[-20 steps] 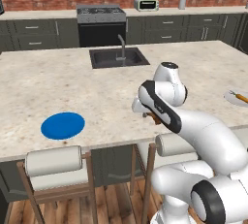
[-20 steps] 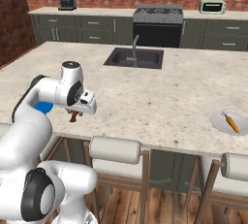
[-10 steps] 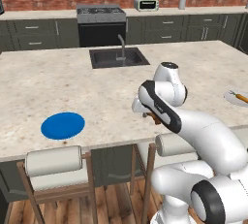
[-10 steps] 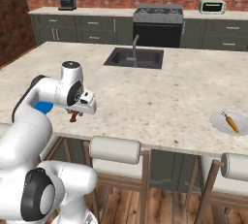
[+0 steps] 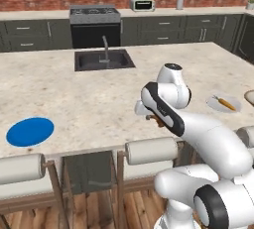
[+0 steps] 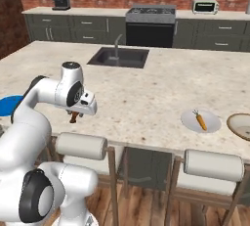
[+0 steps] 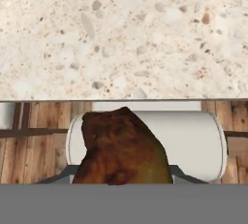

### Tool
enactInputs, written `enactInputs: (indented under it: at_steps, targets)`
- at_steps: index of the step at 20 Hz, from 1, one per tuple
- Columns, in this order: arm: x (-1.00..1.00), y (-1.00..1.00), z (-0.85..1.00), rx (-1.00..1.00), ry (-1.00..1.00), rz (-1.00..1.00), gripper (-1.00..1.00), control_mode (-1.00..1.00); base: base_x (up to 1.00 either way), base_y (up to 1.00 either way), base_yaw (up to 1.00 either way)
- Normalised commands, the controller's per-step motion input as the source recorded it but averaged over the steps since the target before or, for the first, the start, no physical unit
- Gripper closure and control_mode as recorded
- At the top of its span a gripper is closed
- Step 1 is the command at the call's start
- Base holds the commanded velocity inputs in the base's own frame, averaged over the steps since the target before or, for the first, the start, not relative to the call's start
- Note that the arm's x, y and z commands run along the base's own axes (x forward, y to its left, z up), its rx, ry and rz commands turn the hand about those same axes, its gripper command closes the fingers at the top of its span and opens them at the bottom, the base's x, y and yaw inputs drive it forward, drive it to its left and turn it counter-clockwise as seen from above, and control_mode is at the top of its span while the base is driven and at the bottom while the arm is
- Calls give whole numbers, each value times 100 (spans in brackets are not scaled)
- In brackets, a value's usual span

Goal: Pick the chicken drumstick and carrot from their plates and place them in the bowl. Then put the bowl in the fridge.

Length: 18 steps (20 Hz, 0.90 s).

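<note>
The hand [image 6: 74, 116] holds the chicken drumstick [image 7: 121, 148], its fingers closed narrowly on the meat. It hangs over the near edge of the desk [image 5: 74, 99], above a white-backed stool [image 7: 193, 143]. In the hand view the drumstick sits between the finger tips, with the desk edge above it and the wood floor below it.

The blue plate [image 5: 30, 131] lies bare at the left end of the desk. The carrot [image 6: 200, 121] rests on the grey-white plate [image 6: 188, 120] well to the right, and the tan bowl [image 6: 239, 127] stands just beside that plate at the frame edge.

Risks, as judged:
- The drumstick hangs past the desk edge. A slip here would drop it to the stool or the floor, out of reach.
- The grip appears to be on an uneven, rounded end, so a quick swing could rotate or shed the piece.
- The bowl is far across the desk, so the carry is long. A low path may clip the carrot plate.
- The bowl sits near the desk's right end, so an off-centre release could miss it.
</note>
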Motion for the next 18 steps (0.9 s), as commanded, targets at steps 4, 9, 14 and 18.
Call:
enactInputs:
  at_steps: [4, 9, 14, 18]
  targets:
    - [0, 0, 0, 0, 0, 0, 100, 100, -13, -79, 0]
    - [0, 0, 0, 0, 0, 0, 100, 100, 0, -79, 0]
    - [0, 0, 0, 0, 0, 0, 100, 100, 0, -79, 0]
    - [0, 0, 0, 0, 0, 0, 100, 100, 0, -78, 0]
